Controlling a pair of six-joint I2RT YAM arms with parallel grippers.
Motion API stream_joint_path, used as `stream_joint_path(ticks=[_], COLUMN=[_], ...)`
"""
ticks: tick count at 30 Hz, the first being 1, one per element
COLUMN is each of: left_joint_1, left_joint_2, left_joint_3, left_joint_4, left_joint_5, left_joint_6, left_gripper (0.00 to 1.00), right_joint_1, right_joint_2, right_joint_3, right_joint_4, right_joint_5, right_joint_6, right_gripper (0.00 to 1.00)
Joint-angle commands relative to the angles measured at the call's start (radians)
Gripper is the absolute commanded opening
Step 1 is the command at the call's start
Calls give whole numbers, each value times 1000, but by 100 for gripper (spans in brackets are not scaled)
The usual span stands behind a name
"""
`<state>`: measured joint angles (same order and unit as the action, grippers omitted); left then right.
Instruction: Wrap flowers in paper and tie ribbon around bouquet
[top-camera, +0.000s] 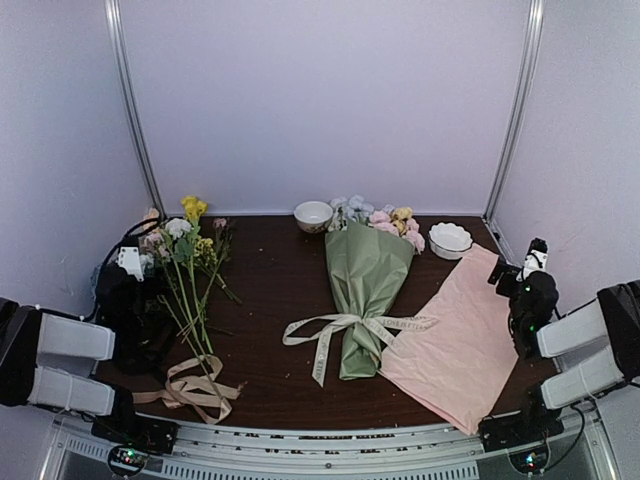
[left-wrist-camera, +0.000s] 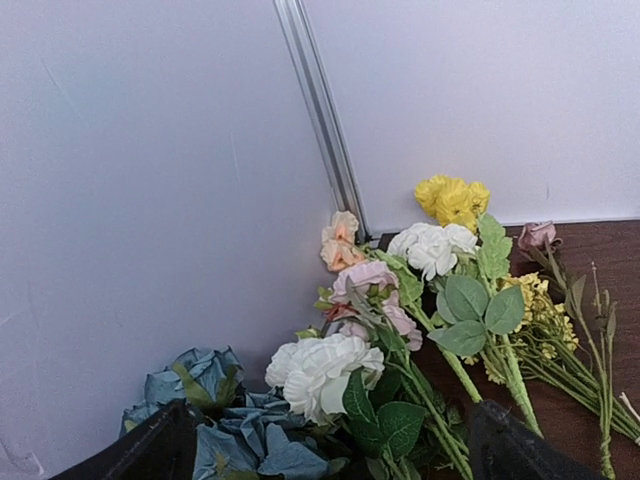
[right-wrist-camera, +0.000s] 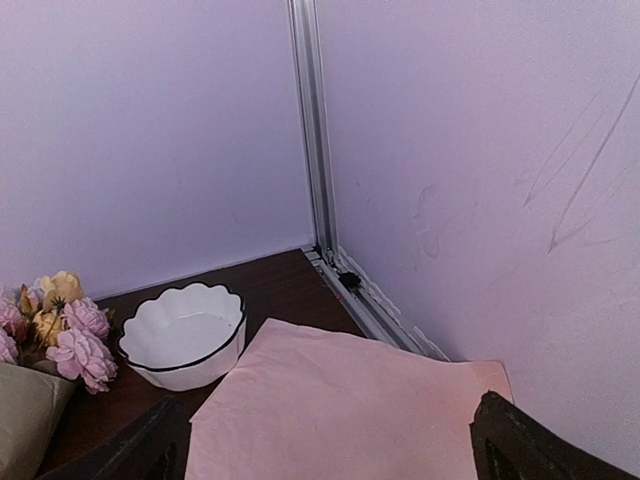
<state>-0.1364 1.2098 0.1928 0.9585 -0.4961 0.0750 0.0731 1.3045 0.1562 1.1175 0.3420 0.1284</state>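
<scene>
My left tool (left-wrist-camera: 330, 440) stands spread wide, gripping nothing, facing loose artificial flowers (left-wrist-camera: 430, 250) with soft fabric blooms. My right tool (right-wrist-camera: 325, 445) gapes just as wide and empty toward a smooth pink sheet (right-wrist-camera: 340, 400) beside a scalloped white bowl (right-wrist-camera: 185, 335). The bouquet (top-camera: 365, 305), a tapered cone of crinkled olive-green paper (top-camera: 362, 265), lies mid-tabletop (top-camera: 270, 290). A flat cream ribbon (top-camera: 335, 330) is tied in a bow around its narrow waist. A tan ribbon (top-camera: 195, 390) loops by the loose stems.

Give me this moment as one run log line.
bouquet wrapped, lying flat | ribbon around its lower part | left gripper jaws open, empty | right gripper jaws open, empty
</scene>
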Motion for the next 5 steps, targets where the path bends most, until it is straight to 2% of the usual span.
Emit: stream_joint_path(ticks=[1,3,5], left_joint_1=[13,14,14], left_joint_2=[-6,-4,4], left_joint_3=[17,14,16], left_joint_4=[35,45,52], left_joint_5=[102,105,112], left_joint_6=[-8,-4,8], left_gripper=[98,98,98], right_joint_1=[-4,-4,-4], right_joint_2=[66,40,59], right_joint_3=[-31,-21,-20], right_joint_4=[221,158,184], right_joint_5=[-47,-26,-16], right_joint_6=[-47,-28,-37], right_gripper=[100,100,100])
